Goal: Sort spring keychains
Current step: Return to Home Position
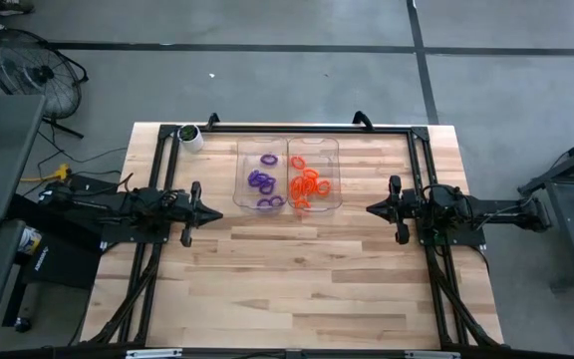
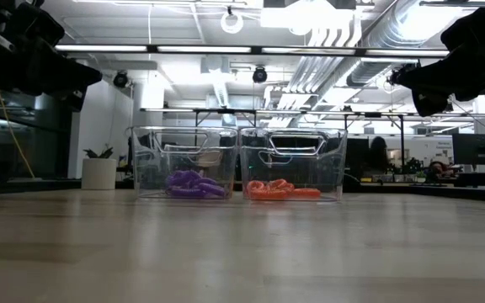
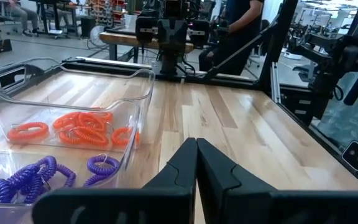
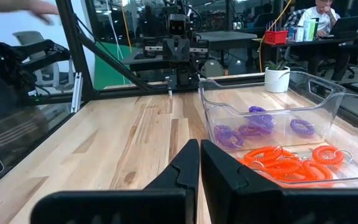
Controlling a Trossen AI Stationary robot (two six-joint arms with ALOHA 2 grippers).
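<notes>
table (image 1: pixel 307 269): purple keychains (image 1: pixel 263 181), orange keychains (image 1: pixel 310 184) flat, axes mixed

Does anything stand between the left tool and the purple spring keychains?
Only the side wall of the left clear bin, which faces the shut left tool; the purple spring keychains lie inside it. Nothing else visible is between them.

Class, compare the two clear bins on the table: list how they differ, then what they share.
The left bin holds only purple spring keychains; the right bin holds only orange spring keychains. The left bin's keychains lie mostly in a heap with a few loose around it, while the right bin's bunch into a denser heap. Both bins are clear, alike in shape, and stand side by side.
</notes>
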